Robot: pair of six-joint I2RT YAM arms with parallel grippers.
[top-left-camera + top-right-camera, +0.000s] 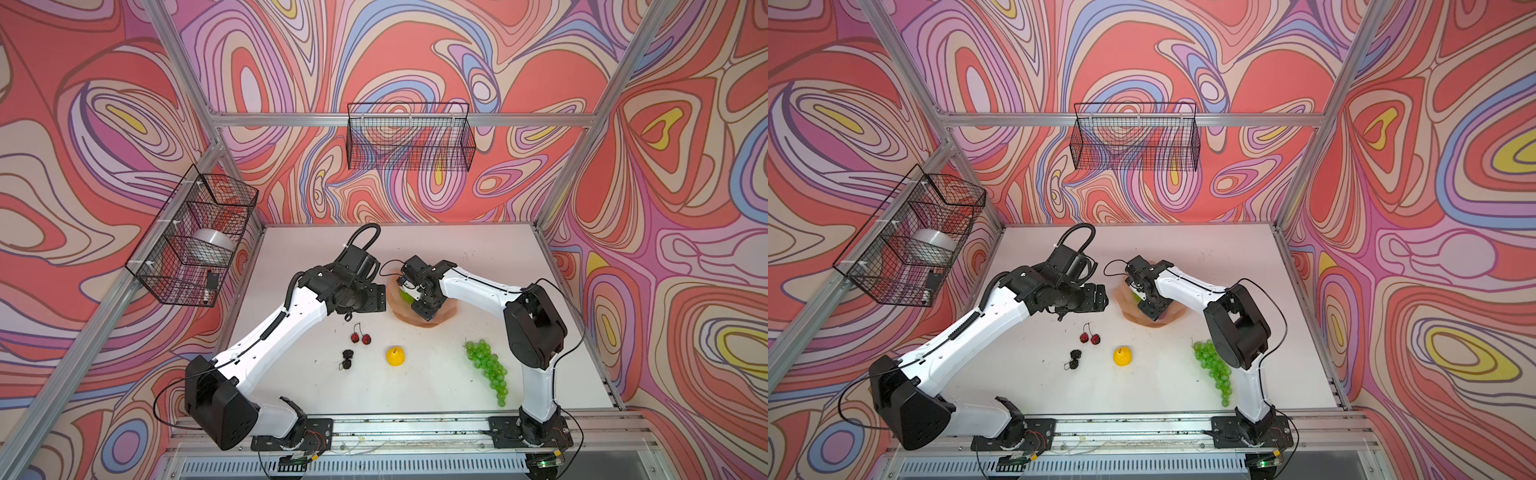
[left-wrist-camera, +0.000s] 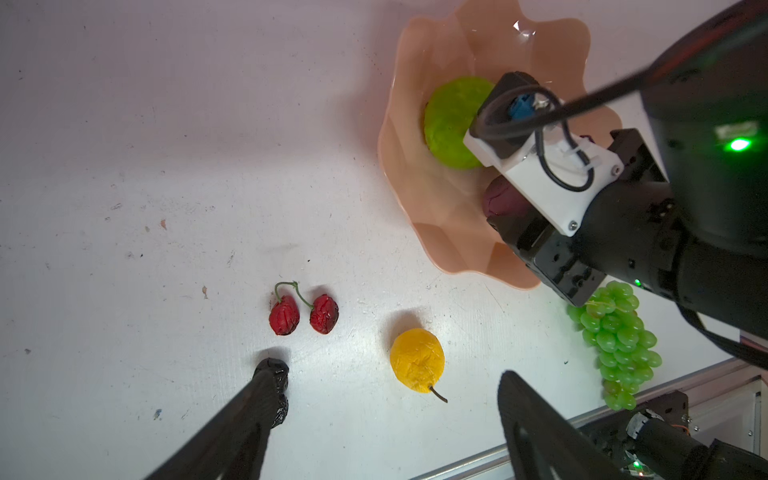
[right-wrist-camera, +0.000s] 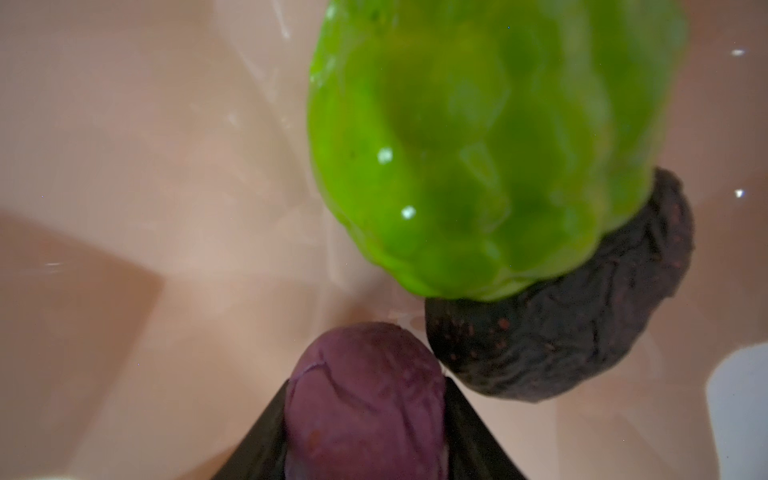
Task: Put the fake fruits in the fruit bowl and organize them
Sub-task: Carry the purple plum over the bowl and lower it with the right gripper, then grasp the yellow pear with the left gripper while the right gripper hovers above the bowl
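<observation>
Right claw (image 3: pixel 368 384) is down inside the wide, glossy peach-pink scalloped bowl (image 2: pixel 436 249), its two black fingers on either side of a purple bumpy plastic ball (image 3: pixel 365 415), and it's opening to let that go. Left claw (image 2: pixel 390 372) hangs over the white table (image 1: pixel 436 386) with its fingers spread wide apart.

I count three fruits in the bowl: the purple ball, a bumpy lime-green ball (image 3: pixel 478 145) and a dark wrinkled avocado (image 3: pixel 582 332). The lime ball touches the avocado, and the purple one sits just beside the avocado. The bowl stands near the table's middle, a touch toward 12 o'clock.

Four pieces lie outside it on the table. From the bowl, a red cherry pair (image 1: pixel 360 337), two cherries on joined stems, lies at 8 o'clock. Two black berries (image 1: pixel 347 360) lie at 7 o'clock of the cherries. One yellow fruit (image 1: pixel 395 356) sits at 7 o'clock of the bowl, and one green grape bunch (image 1: pixel 486 365) between 4 and 5 o'clock. The bunch's long axis runs 11 to 5 o'clock, narrow tip toward 5.
</observation>
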